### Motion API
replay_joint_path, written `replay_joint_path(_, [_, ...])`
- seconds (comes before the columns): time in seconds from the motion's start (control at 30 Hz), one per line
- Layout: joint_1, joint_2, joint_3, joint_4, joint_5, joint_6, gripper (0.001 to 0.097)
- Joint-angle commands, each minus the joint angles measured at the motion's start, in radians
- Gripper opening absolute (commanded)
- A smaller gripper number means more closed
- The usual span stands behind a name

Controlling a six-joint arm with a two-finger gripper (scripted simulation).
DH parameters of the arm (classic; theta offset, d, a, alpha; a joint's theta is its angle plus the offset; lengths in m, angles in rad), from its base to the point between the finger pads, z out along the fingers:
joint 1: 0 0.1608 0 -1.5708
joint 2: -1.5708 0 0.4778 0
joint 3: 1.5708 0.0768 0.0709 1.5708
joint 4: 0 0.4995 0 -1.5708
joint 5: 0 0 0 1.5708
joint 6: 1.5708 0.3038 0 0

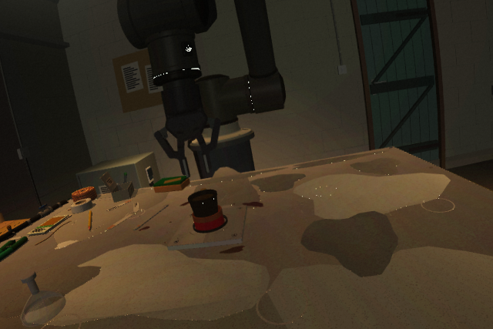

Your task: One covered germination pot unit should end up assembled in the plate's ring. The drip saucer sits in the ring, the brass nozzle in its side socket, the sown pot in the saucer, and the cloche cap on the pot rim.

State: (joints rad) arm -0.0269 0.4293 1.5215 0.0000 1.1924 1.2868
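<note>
The dark sown pot stands upright in the red drip saucer, which sits in the ring of the grey plate near the middle of the table. My gripper hangs empty above and behind the pot, its fingers partly closed and pointing down at the table. The clear cloche cap, a glass dome with a knob, lies on the table near the front left corner, far from the plate. I cannot make out the brass nozzle or the side socket in the dim light.
The arm's grey base pedestal stands just behind the gripper. A green block, a grey box, a tape roll, pencils and small tools crowd the table's left side. The right half lies open up to the table's edge.
</note>
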Motion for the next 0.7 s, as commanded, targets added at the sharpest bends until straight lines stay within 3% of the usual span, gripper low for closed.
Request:
replay_joint_path(0.0, [0.0, -0.01, -0.008, 0.0, 0.015, 0.0, 0.042])
replay_joint_path(0.17, [0.0, -0.056, -0.052, 0.0, 0.103, 0.0, 0.042])
replay_joint_path(0.67, [0.0, -0.056, -0.053, 0.0, 0.107, 0.002, 0.042])
